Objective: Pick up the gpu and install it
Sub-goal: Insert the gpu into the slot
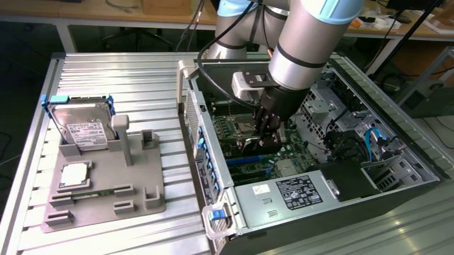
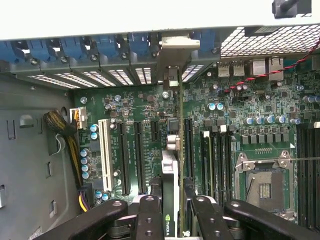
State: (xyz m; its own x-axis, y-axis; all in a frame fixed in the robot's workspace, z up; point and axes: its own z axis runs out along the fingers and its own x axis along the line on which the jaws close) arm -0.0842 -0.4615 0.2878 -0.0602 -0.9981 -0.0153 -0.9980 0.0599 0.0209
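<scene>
1. The arm reaches down into the open computer case (image 1: 312, 159), which lies on its side on the ribbed metal table (image 1: 114, 74), toward the exterior view's right
2. The gripper (image 1: 266, 139) hangs low over the green motherboard (image 1: 245, 130), close to the expansion slots
3. In the wrist view the gripper (image 2: 171, 200) is clamped on the gpu (image 2: 172, 165); its black fingers (image 2: 149, 215) press against both faces of the card, which is seen edge-on
4. The gpu stands upright on its long edge, running between the black expansion slots (image 2: 137, 155) and the memory slots (image 2: 215, 155), lined up along one slot
5. Its silver end bracket (image 2: 172, 55) sits against the rear wall of the case, among the blue slot clips (image 2: 107, 47)
6. Whether the card's edge connector is fully down in the slot cannot be told
7. The empty processor socket (image 2: 262, 185) lies open on the motherboard, just beyond the memory slots
8. A white slot (image 2: 105, 155) and a bundle of sleeved cables (image 2: 57, 125) lie on the other side of the card
9. At the exterior view's left a grey parts holder (image 1: 106, 191) rests on the table, well apart from the case
10. The holder carries a silver hard drive (image 1: 85, 130) with a white label, standing upright, and a small square processor chip (image 1: 74, 175) lying flat
</scene>
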